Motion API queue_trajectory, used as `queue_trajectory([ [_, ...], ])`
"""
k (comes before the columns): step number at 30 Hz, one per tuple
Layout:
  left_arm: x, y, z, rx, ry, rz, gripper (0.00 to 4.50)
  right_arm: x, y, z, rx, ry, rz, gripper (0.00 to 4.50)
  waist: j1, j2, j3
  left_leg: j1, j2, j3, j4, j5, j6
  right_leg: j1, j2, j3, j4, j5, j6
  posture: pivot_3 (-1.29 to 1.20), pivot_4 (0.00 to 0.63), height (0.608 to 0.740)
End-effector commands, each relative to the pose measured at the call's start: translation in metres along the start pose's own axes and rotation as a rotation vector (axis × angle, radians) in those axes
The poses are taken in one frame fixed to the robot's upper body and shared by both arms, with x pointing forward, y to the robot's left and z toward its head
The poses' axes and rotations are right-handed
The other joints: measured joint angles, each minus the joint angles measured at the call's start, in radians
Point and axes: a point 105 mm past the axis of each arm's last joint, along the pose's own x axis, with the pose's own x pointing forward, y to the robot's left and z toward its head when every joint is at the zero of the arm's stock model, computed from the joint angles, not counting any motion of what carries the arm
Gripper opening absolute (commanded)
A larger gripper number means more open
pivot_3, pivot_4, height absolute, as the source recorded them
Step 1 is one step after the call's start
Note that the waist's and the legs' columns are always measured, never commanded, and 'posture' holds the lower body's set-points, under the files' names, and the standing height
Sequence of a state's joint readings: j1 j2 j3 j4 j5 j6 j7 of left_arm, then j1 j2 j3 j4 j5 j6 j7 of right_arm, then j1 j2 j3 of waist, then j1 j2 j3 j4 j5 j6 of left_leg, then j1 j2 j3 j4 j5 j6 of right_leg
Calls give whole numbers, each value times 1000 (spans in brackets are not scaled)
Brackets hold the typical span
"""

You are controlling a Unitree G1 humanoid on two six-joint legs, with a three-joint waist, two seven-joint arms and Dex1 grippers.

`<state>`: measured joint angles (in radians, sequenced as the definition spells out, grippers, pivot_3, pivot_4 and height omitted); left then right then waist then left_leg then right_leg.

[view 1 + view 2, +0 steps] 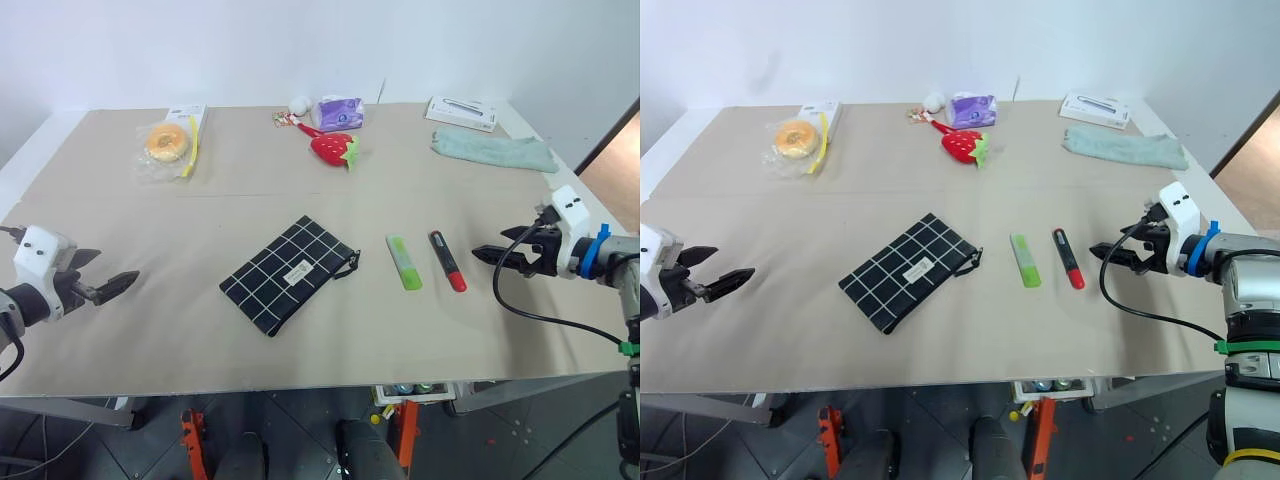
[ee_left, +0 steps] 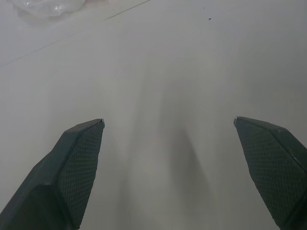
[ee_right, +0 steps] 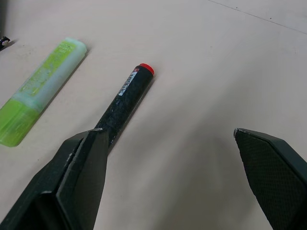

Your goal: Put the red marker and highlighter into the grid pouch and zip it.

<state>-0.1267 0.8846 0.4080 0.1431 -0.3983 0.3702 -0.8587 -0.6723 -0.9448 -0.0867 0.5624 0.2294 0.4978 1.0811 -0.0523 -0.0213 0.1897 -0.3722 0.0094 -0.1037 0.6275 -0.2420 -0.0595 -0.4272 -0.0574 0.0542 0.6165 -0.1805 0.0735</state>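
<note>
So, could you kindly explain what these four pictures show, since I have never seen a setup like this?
It is a humanoid robot with two arms, standing at a table. The two wide pictures come from cameras in its head, looking down; the two close ones come from a camera on each wrist. Each arm ends in a hand of two black fingers: the left hand and the right hand are both open and hold nothing. On the table lie the grid pouch, the highlighter and the red marker, side by side. Farther back are a wrapped doughnut, a strawberry toy and a green cloth.
</note>
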Motion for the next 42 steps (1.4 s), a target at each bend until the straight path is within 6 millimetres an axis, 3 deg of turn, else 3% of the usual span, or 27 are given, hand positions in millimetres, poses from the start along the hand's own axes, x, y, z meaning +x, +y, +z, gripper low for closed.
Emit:
queue_trajectory([
  [1, -3, 7, 11, 36, -21, 30, 4480, -10, -4, 16, -34, -52, -27, 4500, 0, 0, 0, 0, 0, 0, 0, 0, 0, 0, 0, 0, 0, 0, 0, 0, 150, 740],
  [5, -3, 14, 11, 42, -23, 75, 4480, -9, -1, 18, -42, -58, -7, 4500, 0, 0, 0, 0, 0, 0, 0, 0, 0, 0, 0, 0, 0, 0, 0, 0, 150, 740],
  [13, 0, 26, 20, 50, -54, 135, 4480, -27, 8, 13, -87, -49, 66, 4500, 3, 0, 0, 0, 0, 0, 0, 0, 0, 0, 0, 0, 0, 1, 0, 0, 150, 740],
  [30, 9, 25, 22, 68, -53, 121, 4480, -29, 7, 9, -78, -53, 53, 4500, 2, 0, 0, 1, 1, 1, 2, 0, 0, 1, 1, 0, 1, 2, 0, 0, 150, 740],
  [33, 9, 24, 25, 76, -66, 117, 4480, -27, 9, 12, -76, -81, 61, 4500, 2, 0, 0, 1, 1, 1, 3, 0, 0, 1, 1, 0, 1, 2, 0, 0, 150, 740],
  [38, 13, 12, 32, 72, -120, 56, 4480, -20, 27, 36, -98, -208, 127, 4500, 2, 0, 0, 1, 1, 1, 3, 0, 0, 1, 1, 0, 1, 3, 0, 0, 150, 740],
  [41, 15, -5, 40, 74, -166, -22, 4500, -10, 51, 60, -104, -305, 201, 3729, 2, 0, 0, 1, 1, 1, 4, 0, 0, 1, 1, 1, 2, 3, 0, 0, 150, 740],
  [42, 16, -11, 42, 89, -183, -48, 4500, -4, 64, 65, -113, -320, 237, 3123, 1, 0, 0, 1, 1, 1, 5, 0, 0, 1, 1, 1, 2, 4, 0, 0, 150, 740],
])
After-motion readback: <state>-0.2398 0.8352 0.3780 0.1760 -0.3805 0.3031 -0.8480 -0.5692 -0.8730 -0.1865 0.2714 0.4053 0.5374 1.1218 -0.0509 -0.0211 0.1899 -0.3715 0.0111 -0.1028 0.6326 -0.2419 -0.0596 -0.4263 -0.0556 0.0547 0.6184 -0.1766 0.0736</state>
